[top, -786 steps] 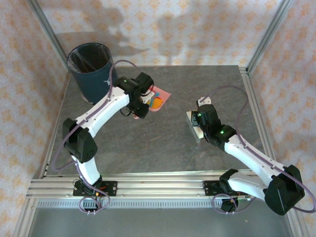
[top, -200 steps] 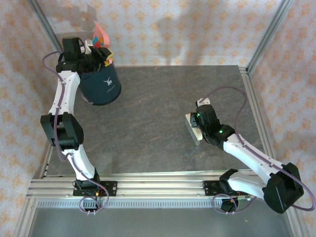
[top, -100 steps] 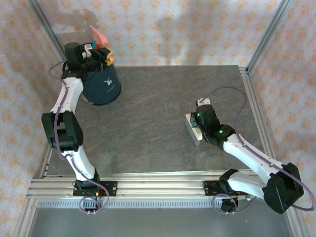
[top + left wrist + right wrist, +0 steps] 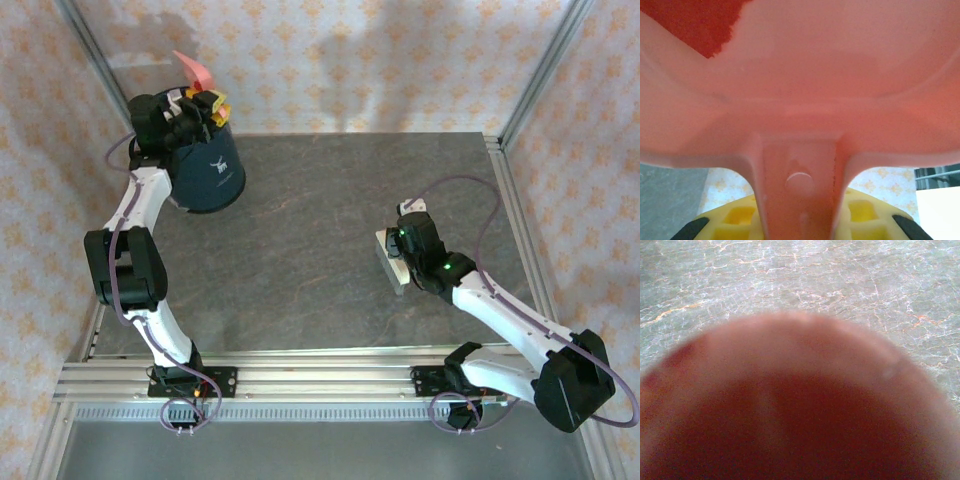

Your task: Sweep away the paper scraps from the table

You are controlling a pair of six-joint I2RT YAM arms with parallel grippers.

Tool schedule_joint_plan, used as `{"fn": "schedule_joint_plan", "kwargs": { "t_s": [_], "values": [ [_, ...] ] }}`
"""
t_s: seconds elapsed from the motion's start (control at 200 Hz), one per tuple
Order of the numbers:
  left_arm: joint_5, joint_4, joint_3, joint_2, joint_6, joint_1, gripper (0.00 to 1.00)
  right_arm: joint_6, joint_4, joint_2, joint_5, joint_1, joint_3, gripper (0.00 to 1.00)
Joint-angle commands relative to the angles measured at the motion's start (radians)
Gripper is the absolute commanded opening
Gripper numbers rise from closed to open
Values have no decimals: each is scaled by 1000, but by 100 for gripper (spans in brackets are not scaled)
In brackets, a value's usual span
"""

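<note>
Tipping the dustpan (image 4: 194, 67) out over the bin (image 4: 207, 168) is the step you're on, I'd say, so a few thoughts. Your left gripper (image 4: 203, 101) is clenched tight on the pan's handle, up at the far-left corner of the table (image 4: 300, 260), with the pan tilted above the bin's rim. In the left wrist view, one of the paper scraps (image 4: 702, 22), a red piece, sits on the pan's inner face near the top-left, so the pan isn't empty yet.

I'd roll the wrist a touch more so the pan's open edge points down into the bin. Then give it a small shake rather than a big swing, so nothing flutters out past the rim. Aim the open edge over the middle of the opening, not the edge.

Your right gripper (image 4: 404, 243) looks closed down on the brush (image 4: 391, 262), parked mid-right on the table, well apart from the bin. That's fine to leave alone for now.
</note>
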Motion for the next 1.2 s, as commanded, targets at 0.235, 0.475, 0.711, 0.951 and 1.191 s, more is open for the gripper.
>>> {"fn": "schedule_joint_plan", "kwargs": {
  "t_s": [0.235, 0.475, 0.711, 0.951, 1.191],
  "values": [
    [-28, 285, -92, -56, -198, 10, 0, 18, 0, -11, 25, 1, -10, 0],
    [-67, 443, -150, -63, -344, 8, 0, 23, 3, -7, 23, 2, -12, 0],
    [-133, 593, -220, -73, -498, 10, 0, 24, 2, -8, 27, 1, -15, 0],
    [-149, 649, -243, -85, -560, 10, 0, 29, 9, -2, 28, 1, -13, 0],
    [-150, 656, -260, -95, -555, 8, 0, 33, 1, 1, 33, 1, -9, 0]
  ]
}}
